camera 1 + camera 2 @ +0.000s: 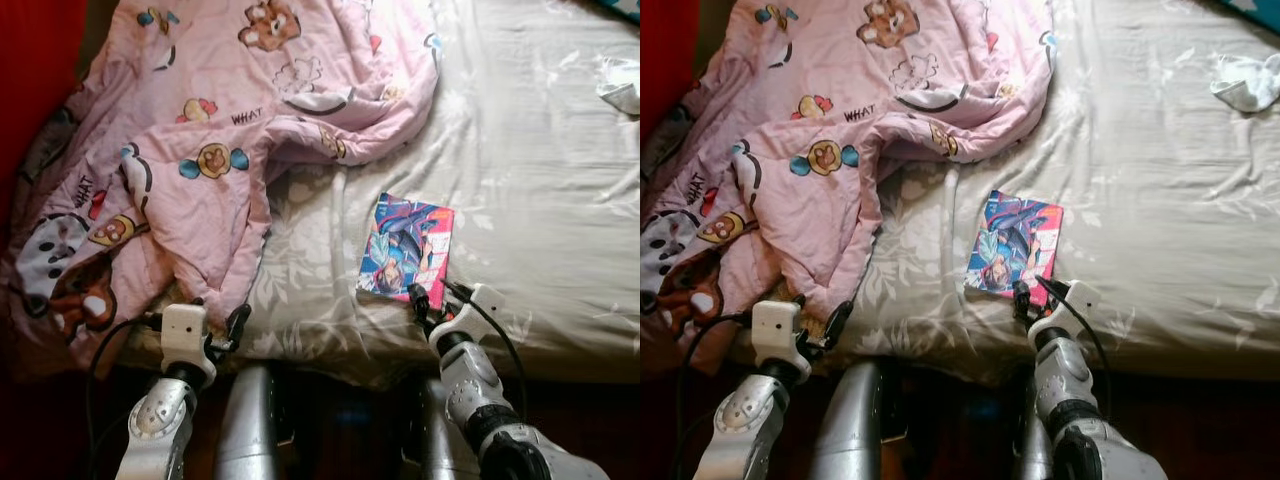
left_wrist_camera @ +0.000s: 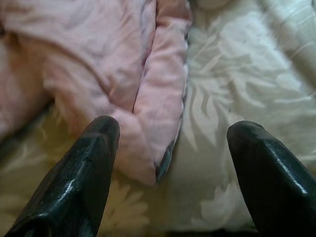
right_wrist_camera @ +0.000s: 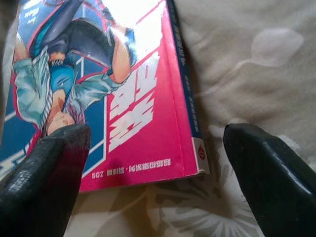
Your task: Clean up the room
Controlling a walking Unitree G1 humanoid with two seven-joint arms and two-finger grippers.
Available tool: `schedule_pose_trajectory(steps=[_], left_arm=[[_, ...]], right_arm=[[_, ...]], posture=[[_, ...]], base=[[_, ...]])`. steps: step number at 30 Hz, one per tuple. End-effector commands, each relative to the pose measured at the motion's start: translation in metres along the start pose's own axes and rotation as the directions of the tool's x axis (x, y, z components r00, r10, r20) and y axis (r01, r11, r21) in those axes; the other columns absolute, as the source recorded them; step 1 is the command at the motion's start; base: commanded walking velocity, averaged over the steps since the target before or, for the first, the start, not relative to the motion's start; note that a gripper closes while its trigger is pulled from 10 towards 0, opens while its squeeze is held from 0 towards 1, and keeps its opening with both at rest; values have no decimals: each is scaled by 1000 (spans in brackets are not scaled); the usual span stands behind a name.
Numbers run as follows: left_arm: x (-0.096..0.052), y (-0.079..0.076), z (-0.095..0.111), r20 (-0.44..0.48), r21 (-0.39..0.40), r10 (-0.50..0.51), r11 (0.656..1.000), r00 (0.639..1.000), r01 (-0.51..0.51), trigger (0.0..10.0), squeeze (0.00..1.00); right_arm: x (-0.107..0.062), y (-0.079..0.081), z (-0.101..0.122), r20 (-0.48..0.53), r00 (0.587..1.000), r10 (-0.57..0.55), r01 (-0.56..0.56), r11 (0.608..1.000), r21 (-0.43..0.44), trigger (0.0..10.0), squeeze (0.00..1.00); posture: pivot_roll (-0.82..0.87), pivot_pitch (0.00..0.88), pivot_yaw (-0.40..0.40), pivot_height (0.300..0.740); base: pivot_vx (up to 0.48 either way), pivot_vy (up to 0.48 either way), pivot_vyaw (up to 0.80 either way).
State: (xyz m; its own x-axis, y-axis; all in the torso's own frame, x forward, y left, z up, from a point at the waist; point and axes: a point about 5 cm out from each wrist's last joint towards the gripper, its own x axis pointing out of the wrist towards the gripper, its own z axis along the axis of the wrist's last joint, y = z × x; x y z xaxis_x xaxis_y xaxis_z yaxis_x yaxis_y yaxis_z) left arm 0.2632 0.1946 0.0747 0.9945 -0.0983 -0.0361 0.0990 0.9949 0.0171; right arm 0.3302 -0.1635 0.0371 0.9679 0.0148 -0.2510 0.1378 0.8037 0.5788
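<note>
A comic book (image 1: 406, 248) with a bright blue and pink cover lies flat on the white floral bedsheet (image 1: 540, 200), near the bed's front edge. My right gripper (image 1: 432, 297) is open just in front of the book's near corner; one black finger (image 3: 47, 182) overlaps the cover (image 3: 98, 94), the other rests over bare sheet beside the spine. A pink cartoon-print blanket (image 1: 200, 140) is crumpled over the left half of the bed. My left gripper (image 1: 215, 325) is open at the blanket's hanging corner (image 2: 143, 128), which lies between its fingers (image 2: 74, 182).
A crumpled white cloth (image 1: 1245, 82) lies at the far right of the bed. A red surface (image 1: 35, 70) stands along the left side. The floor below the bed edge is dark.
</note>
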Motion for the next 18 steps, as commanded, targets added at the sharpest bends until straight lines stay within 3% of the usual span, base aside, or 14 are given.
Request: schedule_pose_trajectory(steps=[1, 7, 14, 18], left_arm=[[-10, 5, -7, -43, -4, 22, 1000, 999, -23, 10000, 0], [-14, 9, -3, -55, 5, 35, 999, 998, -35, 10000, 0], [-17, 12, -1, -69, 11, 43, 999, 997, -43, 10000, 0], [-18, 12, -2, -77, 14, 45, 999, 996, -44, 10000, 0]], right_arm=[[-7, -7, -19, -70, 997, -18, 25, 995, 100, 10000, 0], [-10, -6, -29, -107, 994, 36, -4, 960, 280, 10000, 0], [-9, 7, -32, -104, 987, 126, -87, 944, 317, 10000, 0], [-9, 24, -42, -158, 956, 248, -190, 931, 310, 10000, 0]], posture=[[136, 407, 91, 600], [155, 407, 91, 600], [169, 406, 97, 600], [171, 405, 99, 600]], base=[[0, 0, 0], [0, 0, 0], [0, 0, 0], [0, 0, 0]])
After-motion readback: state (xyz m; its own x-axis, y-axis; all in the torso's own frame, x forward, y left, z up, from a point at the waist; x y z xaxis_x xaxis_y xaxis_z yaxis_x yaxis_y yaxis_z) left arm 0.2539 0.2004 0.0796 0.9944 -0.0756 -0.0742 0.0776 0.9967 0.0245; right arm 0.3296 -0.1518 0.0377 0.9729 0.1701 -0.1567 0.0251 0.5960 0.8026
